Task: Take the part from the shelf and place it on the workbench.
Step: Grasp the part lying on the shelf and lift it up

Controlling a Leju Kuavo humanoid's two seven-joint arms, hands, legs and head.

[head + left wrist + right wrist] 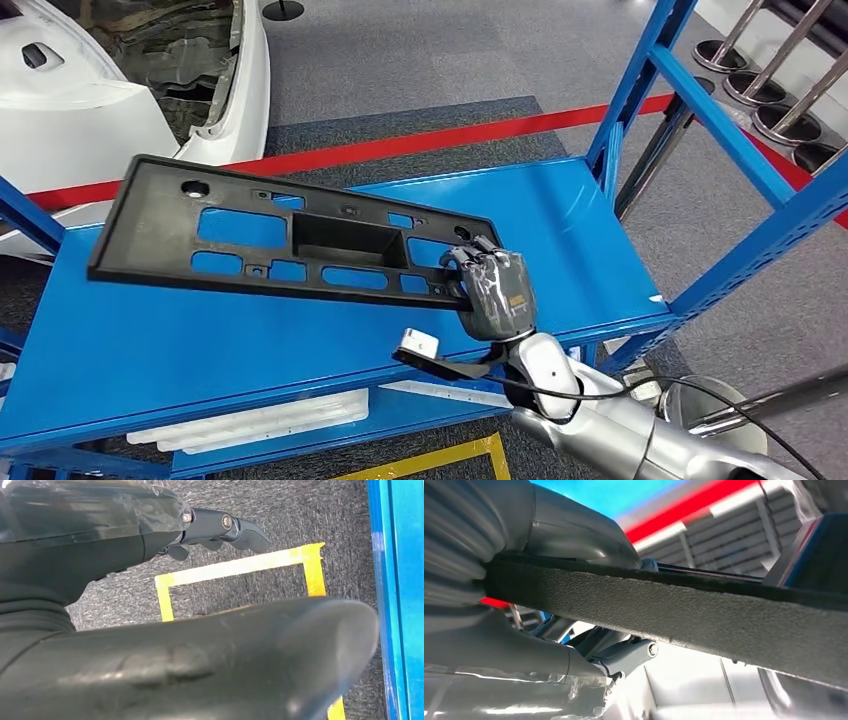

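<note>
Black part (290,235) — near end in right robot hand (492,290)

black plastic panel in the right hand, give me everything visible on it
The long black plastic panel is a flat rectangular frame with a matte, grainy surface, as the right wrist view shows along its edge. It has a deeper rectangular recess at its centre, several rectangular cut-outs around it through which the blue shows, and small round holes near the ends. It is tilted, lifted above the blue metal shelf. The right hand grips one end; the rest looks unsupported.
</note>
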